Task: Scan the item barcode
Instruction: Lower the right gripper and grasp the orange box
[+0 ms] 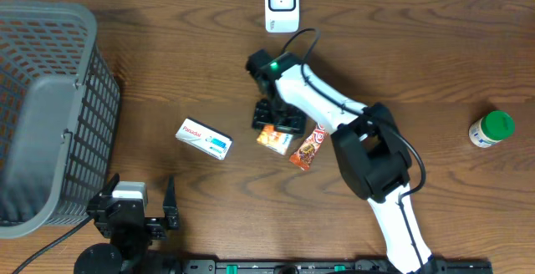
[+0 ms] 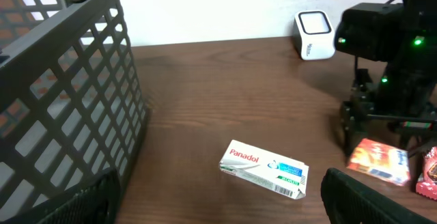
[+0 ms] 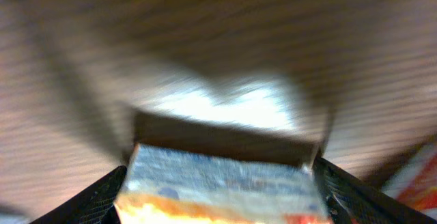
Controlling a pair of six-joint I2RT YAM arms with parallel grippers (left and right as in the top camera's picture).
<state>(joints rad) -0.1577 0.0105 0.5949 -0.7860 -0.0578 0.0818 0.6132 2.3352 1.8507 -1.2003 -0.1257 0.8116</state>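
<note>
A small orange box (image 1: 274,140) lies on the table just right of centre. My right gripper (image 1: 278,122) reaches down over it. In the right wrist view the blurred box (image 3: 218,183) fills the gap between both fingers (image 3: 341,190), which are opening. The white barcode scanner (image 1: 282,4) stands at the table's far edge, also visible in the left wrist view (image 2: 314,36). My left gripper (image 1: 142,197) rests open at the near left edge, holding nothing; its fingers (image 2: 362,200) frame the table in front of a white Panadol box (image 2: 265,171).
The Panadol box (image 1: 204,138) lies left of the orange box. A red sachet (image 1: 308,147) lies right of it. A grey mesh basket (image 1: 50,115) fills the left side. A green-capped bottle (image 1: 491,129) stands far right.
</note>
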